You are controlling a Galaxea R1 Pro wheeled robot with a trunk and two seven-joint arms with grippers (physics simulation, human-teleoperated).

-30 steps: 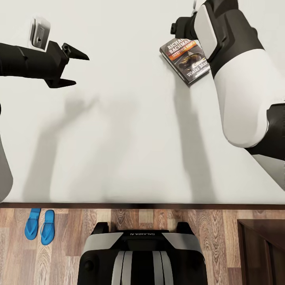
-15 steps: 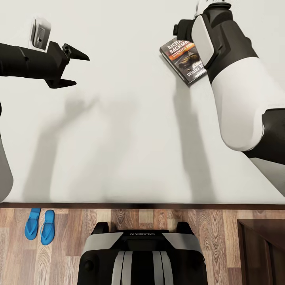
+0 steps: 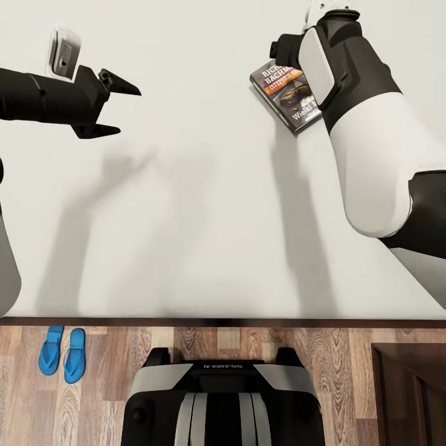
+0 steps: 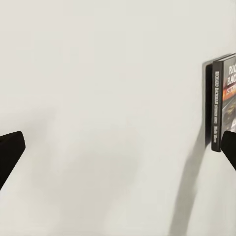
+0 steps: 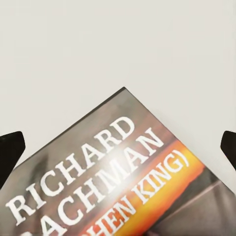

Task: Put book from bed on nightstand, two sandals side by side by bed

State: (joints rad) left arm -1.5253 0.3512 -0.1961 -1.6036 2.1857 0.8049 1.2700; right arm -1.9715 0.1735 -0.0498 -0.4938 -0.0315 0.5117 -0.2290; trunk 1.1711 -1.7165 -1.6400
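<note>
Your right arm reached over the Richard Bachman paperback (image 3: 288,96), which lay flat on the bed's pale mattress (image 3: 198,204), and your right gripper (image 5: 118,147) hung spread just above its cover, grasping nothing. Your left gripper (image 3: 118,108) hovered released, well apart from the book, and the two blue sandals (image 3: 62,354) sat side by side on the wood-plank floor (image 3: 248,347) just beside the bed frame

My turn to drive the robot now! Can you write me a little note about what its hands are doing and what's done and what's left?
Left gripper: open, empty, above the bed.
Right gripper: open, right over the book, not gripping it.
Book: lying flat on the bed.
Sandals: side by side on the floor by the bed, so that part looks done.
Nightstand: at the robot's right.
Left: grab the book and put it on the nightstand.
</note>
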